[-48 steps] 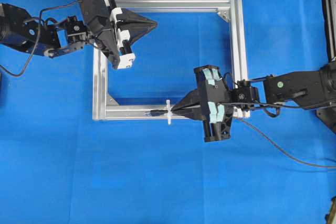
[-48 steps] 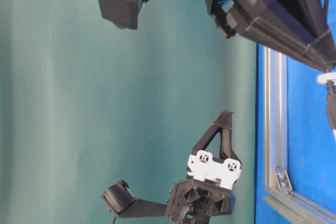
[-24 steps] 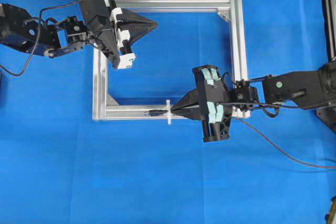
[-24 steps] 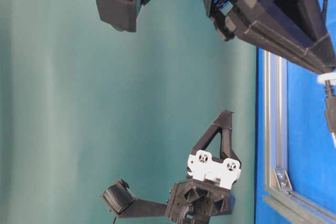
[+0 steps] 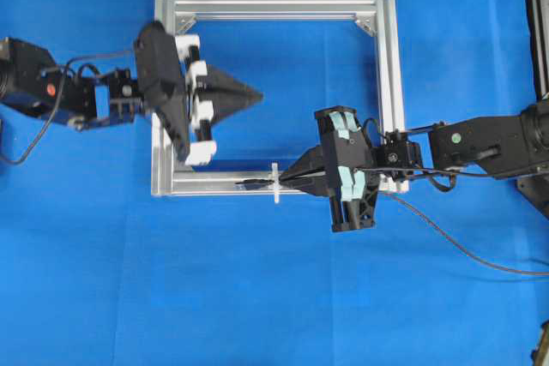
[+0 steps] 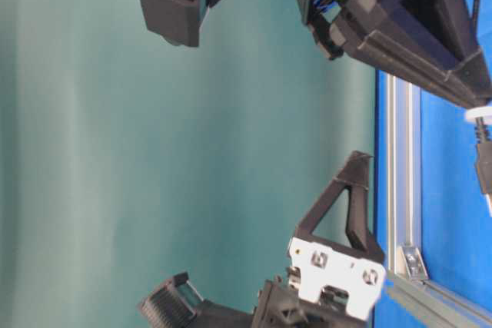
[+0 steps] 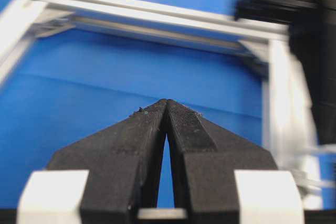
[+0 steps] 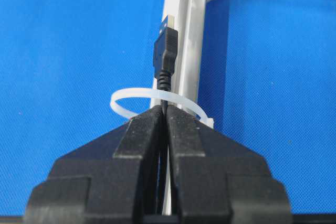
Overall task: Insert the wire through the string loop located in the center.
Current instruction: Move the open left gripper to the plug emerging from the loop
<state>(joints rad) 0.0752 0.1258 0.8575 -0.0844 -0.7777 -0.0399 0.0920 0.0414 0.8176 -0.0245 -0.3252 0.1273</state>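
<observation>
Right wrist view: right gripper (image 8: 165,111) clamped on the wire (image 8: 165,56), plug tip through the string loop (image 8: 126,97) at frame (image 8: 186,35) rail. Left gripper (image 5: 257,94) closed, empty, above frame interior.

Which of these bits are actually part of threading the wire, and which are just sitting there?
Part of the job:
- wire, its plug already past the loop
- string loop
- right hand, shut on the wire

Just there:
- metal frame
- blue cloth
- left hand, shut and holding nothing

blue tbl cloth (image 5: 257,297), teal backdrop (image 6: 154,151)
</observation>
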